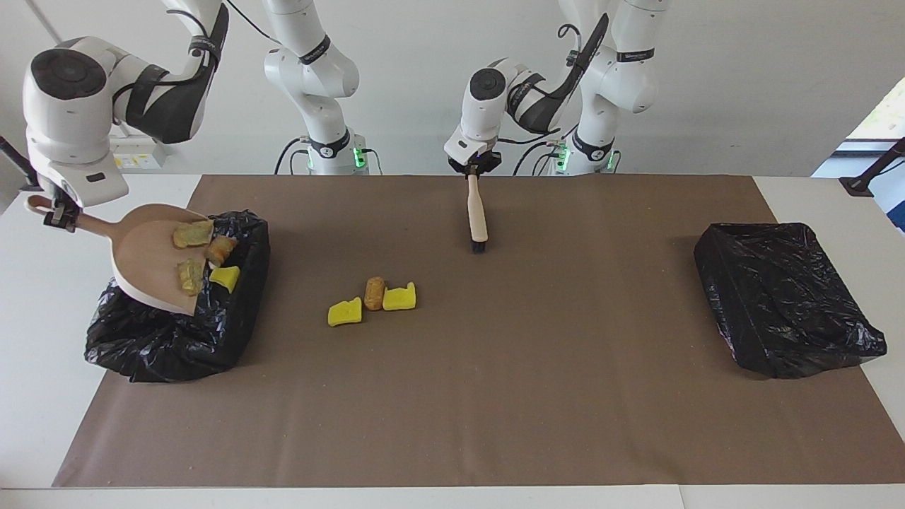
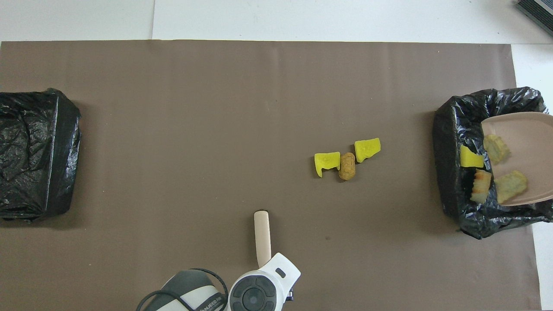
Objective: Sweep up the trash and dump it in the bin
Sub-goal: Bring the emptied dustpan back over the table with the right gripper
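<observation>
The right hand (image 1: 60, 212) grasps the beige dustpan (image 1: 152, 258) by its handle, tilted over the black-lined bin (image 1: 212, 332), trash bits (image 1: 192, 233) sliding off its lip. The left hand (image 1: 474, 172) grips the brush (image 1: 477, 215), bristles down. Two yellow wedges (image 1: 345, 312) and a brown cylinder (image 1: 374, 291) lie mid-desk.

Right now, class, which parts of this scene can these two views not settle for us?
- Right jaws' grip on the dustpan handle: cut off by the frame edge overhead.
- Brush bristles: hidden under its handle overhead.
- Inside the bin at the left arm's end: only crumpled black liner shows.
- Left jaws on the brush: covered by the wrist overhead.
</observation>
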Motion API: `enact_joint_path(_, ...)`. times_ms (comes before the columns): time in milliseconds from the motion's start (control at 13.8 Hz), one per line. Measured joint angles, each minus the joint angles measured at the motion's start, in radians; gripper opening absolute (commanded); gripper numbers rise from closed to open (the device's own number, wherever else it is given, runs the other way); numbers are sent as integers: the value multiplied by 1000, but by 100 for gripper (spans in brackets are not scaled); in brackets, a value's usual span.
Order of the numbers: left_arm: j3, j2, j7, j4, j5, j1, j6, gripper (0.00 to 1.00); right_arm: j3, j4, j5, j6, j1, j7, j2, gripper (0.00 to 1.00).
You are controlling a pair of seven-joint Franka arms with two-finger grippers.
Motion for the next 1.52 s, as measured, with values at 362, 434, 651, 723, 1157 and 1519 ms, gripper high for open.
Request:
enact_joint_path(362,13,4,15,4,0,2,0,100,0,7,-43,-114,13,118,-11,0)
enact_joint_path(434,20,7,27,12,8,8,2,100,0,12,-45,-141,16,120,-30,0)
enact_joint_path(651,30,11,86,91,110,111,5,100,21,19,-39,-206,19,120,-123,0)
enact_joint_path(723,32,13,121,135,129,163,-5,100,35,19,-21,-223,20,127,-152,0)
enact_joint_path(1157,44,22,492,520,190,506,-292,100,193,6,220,-277,28,479,-204,0)
enact_joint_path(1519,44,23,661,778,223,682,-475,100,288,-17,379,-276,143,1027,-155,0)
